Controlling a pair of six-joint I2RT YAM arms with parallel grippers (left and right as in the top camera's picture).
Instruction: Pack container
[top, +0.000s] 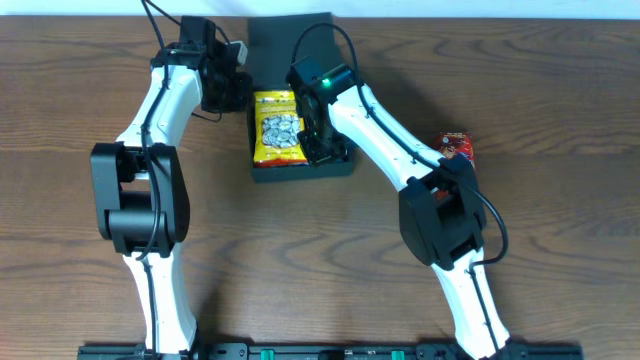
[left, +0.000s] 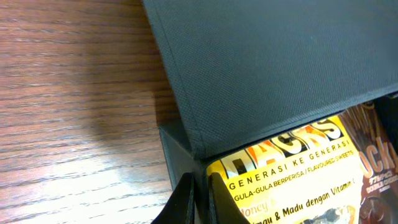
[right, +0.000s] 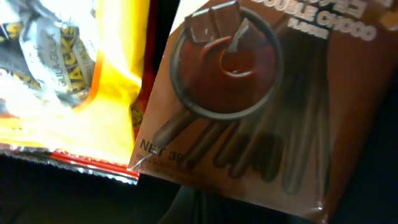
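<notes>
The container (top: 300, 170) is a black box at the table's back centre, its flap lid (top: 290, 35) open behind it. A yellow snack packet (top: 278, 127) lies inside. My left gripper (top: 243, 92) is at the box's left wall; in the left wrist view it (left: 202, 190) is shut on that wall (left: 180, 152), one finger outside and one inside beside the yellow packet (left: 292, 168). My right gripper (top: 322, 140) reaches into the box's right half. In the right wrist view it (right: 214, 193) is shut on the edge of a brown chocolate packet (right: 249, 93), which hides its fingertips.
A small red packet (top: 457, 147) lies on the wooden table right of the box, beside my right arm. The lid (left: 267, 62) fills the upper part of the left wrist view.
</notes>
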